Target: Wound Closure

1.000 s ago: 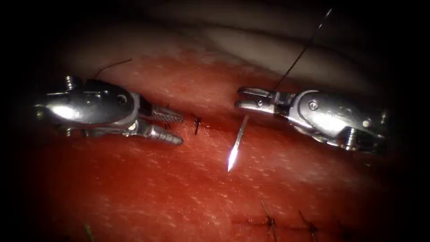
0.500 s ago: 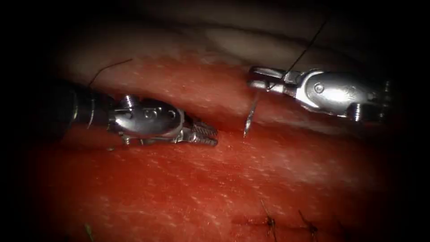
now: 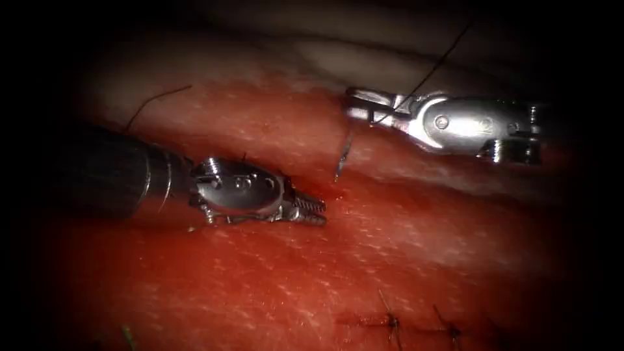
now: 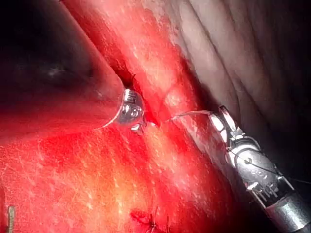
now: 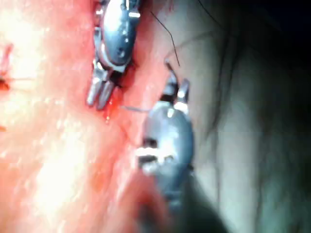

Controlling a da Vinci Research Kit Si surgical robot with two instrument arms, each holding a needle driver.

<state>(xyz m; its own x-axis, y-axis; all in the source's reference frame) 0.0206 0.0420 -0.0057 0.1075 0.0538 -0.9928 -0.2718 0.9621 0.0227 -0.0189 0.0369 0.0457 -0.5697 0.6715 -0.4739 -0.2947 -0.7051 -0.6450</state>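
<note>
Needle (image 3: 342, 158) hangs from the right tool (image 3: 361, 106), gripped near its thread end; its upper curve is dim and hard to follow against the tissue (image 3: 273, 273). Point lies down at the cut (image 3: 364, 170); cannot tell whether it has entered. Thread (image 3: 434, 68) runs up from the right jaws, pinched on the needle, and is lost in the dark. Left tool (image 3: 313, 211) lies low on the cut's left side, jaws slightly parted, holding nothing, tips near the needle point but apart from it. Finished stitches (image 3: 392, 321) sit well below. Loose thread end (image 3: 156, 101) lies above the left tool's shaft
</note>
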